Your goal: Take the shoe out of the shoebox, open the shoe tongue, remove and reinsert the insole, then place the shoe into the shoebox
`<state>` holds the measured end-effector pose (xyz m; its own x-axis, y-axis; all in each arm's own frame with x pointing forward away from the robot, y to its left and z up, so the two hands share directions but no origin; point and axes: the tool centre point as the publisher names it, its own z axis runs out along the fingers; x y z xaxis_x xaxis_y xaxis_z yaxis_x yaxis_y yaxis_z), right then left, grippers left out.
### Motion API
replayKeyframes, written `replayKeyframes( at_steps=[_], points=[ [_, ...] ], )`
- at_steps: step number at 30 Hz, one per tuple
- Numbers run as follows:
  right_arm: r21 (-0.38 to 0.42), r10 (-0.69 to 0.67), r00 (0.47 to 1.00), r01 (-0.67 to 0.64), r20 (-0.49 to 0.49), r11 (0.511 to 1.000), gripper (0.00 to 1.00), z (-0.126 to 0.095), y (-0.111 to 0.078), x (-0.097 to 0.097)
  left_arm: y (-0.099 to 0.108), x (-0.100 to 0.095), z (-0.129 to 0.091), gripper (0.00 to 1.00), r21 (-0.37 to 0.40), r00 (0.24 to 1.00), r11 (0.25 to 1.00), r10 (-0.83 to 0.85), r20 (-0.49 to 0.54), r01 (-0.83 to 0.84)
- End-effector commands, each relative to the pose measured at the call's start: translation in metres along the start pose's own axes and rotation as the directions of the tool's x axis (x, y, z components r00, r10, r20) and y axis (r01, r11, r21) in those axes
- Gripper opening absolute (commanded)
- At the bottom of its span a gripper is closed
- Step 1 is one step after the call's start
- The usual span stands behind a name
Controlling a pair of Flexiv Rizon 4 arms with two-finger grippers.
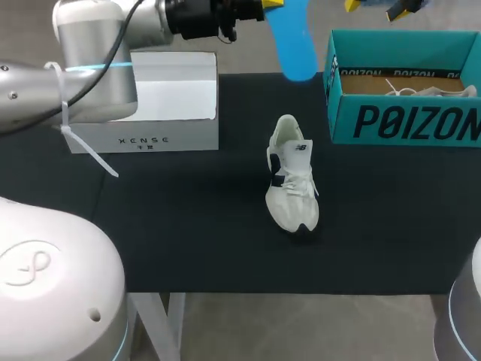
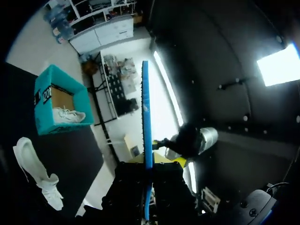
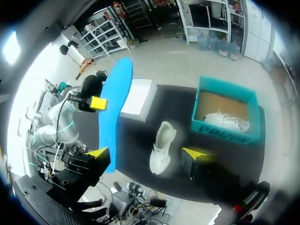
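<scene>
**Insole out, shoe waiting**

The left gripper pinches the blue insole by one side edge near its middle, high above the worktop, probably ready for reinsertion. The right gripper hangs spread and empty close by. The white shoe sits beside the teal shoebox.

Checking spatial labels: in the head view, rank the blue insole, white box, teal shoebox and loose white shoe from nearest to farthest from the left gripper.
1. blue insole, held in the jaws of the left gripper.
2. white box on its left and teal shoebox on its right: too close to call.
3. white shoe, farthest, lying toward the robot's side.
</scene>
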<state>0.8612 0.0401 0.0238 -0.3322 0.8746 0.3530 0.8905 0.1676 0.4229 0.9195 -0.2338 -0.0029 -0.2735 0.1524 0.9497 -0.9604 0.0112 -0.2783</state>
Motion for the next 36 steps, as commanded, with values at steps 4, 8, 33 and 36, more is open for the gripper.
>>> replayKeyframes(
  at_steps=[4, 8, 33, 36],
  points=[
    [0.081, -0.031, 0.992, 0.022, 0.119, 0.996, 1.0, -0.014, 0.016, 0.026, 0.0, -0.023, 0.012, 0.0, -0.188, 0.803, 0.783, -0.593, 0.059, 0.592],
    [0.1, -0.052, 0.982, 0.035, 0.181, 0.994, 1.0, -0.015, 0.018, 0.037, 0.005, -0.037, 0.023, 0.0, -0.178, 0.812, 0.794, -0.578, 0.079, 0.582],
    [0.201, -0.094, 0.97, 0.048, 0.224, 0.978, 1.0, 0.013, 0.016, 0.064, 0.004, -0.058, 0.039, 0.0, -0.032, 0.951, 0.953, -0.299, 0.079, 0.302],
    [0.269, -0.092, 0.959, 0.017, 0.269, 0.963, 1.0, 0.019, 0.015, 0.063, 0.005, -0.059, 0.041, 0.0, -0.025, 0.969, 0.973, -0.226, 0.1, 0.229]
  ],
)
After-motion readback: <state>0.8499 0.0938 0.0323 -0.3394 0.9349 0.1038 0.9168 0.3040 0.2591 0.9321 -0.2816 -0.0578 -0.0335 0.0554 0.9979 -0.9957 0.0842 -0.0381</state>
